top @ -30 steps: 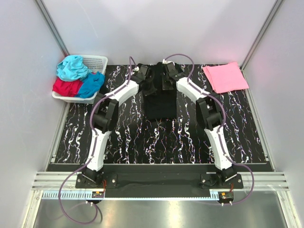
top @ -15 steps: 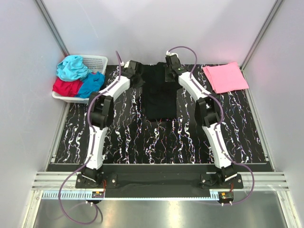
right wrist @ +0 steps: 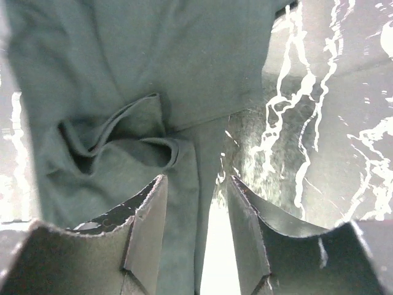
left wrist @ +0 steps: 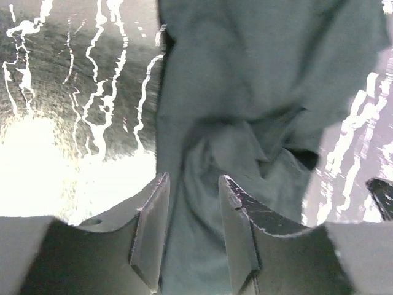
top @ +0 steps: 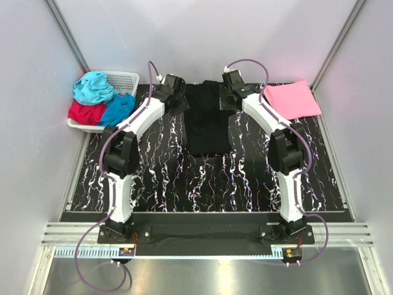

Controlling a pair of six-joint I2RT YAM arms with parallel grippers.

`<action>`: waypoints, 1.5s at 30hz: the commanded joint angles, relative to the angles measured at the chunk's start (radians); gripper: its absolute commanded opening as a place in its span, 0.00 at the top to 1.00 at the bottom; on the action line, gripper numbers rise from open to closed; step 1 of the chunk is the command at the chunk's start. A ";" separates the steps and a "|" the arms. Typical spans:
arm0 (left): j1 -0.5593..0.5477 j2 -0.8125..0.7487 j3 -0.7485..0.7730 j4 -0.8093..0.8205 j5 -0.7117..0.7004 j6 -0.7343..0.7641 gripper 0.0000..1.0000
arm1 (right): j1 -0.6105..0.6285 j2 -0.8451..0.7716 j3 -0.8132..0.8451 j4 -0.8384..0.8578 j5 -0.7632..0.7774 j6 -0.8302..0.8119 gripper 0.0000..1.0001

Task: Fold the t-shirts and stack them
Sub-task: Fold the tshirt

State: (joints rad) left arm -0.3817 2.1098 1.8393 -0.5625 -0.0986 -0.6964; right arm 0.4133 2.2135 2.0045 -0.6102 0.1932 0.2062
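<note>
The black t-shirt (top: 207, 126) is lying folded into a long narrow strip at the far middle of the marbled black table (top: 184, 178), its far end bunched into loose wrinkles. The left gripper (top: 177, 100) is hanging over the strip's far left corner; in its wrist view the fingers (left wrist: 150, 221) are standing a modest way apart with cloth showing in the gap and nothing pinched. The right gripper (top: 228, 98) is sitting at the far right corner, its fingers (right wrist: 147, 227) parted a little wider, straddling the shirt's edge where cloth meets table, also holding nothing. The pink t-shirt (top: 291, 99) is resting folded flat at the far right, well apart from the black one. At the far left, the white basket (top: 126, 77) is holding the teal (top: 92, 87), red (top: 83, 112) and blue (top: 118, 109) t-shirts in a crumpled heap.
</note>
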 commanded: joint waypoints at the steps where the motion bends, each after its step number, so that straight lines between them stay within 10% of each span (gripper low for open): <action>1: 0.006 -0.045 0.021 -0.056 0.003 -0.011 0.57 | 0.004 -0.109 -0.061 0.059 0.006 0.027 0.49; 9: -0.008 0.122 0.181 -0.178 0.069 -0.020 0.81 | 0.004 -0.041 -0.084 0.066 -0.081 0.068 0.77; 45: -0.043 0.383 0.445 -0.128 0.206 -0.045 0.94 | 0.005 0.281 0.217 0.044 -0.144 0.061 0.85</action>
State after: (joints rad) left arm -0.4267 2.4481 2.2257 -0.7601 0.0986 -0.7273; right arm 0.4137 2.4516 2.1555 -0.5732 0.0586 0.2829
